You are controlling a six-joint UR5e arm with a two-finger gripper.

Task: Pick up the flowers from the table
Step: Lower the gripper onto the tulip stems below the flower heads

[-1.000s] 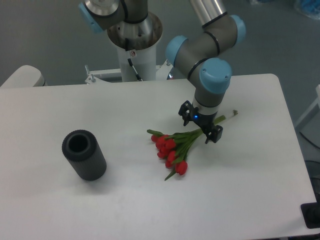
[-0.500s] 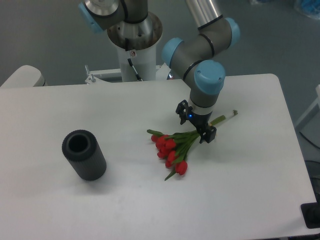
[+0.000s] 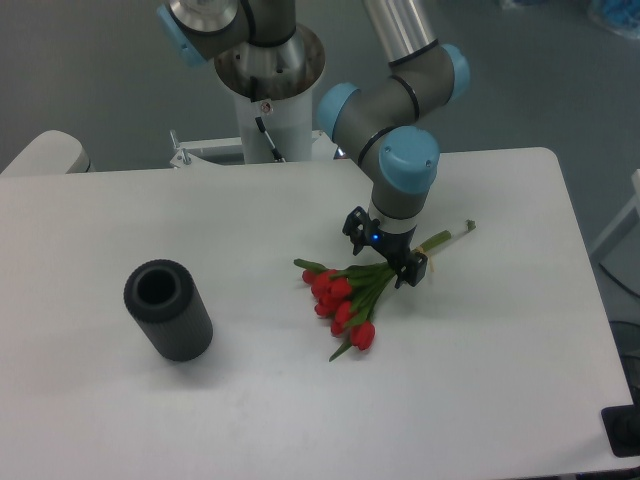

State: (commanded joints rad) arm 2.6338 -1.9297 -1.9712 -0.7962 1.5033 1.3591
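The flowers (image 3: 345, 300), a bunch of red tulips on green stems, lie flat on the white table (image 3: 250, 400) right of centre, with the pale stem ends pointing up-right toward the far edge. My gripper (image 3: 383, 253) hangs over the stems just behind the blooms, its two black fingers spread open on either side of the stem bundle. Nothing is held between them. The stem section directly under the gripper is hidden.
A black cylinder (image 3: 168, 309) stands upright at the left of the table, open end facing up. The robot's white base column (image 3: 270, 90) stands behind the far table edge. The table's right edge is near the stem ends.
The gripper has come down and shifted left along the stems, toward the blooms. The flowers and the black cylinder have stayed where they were.
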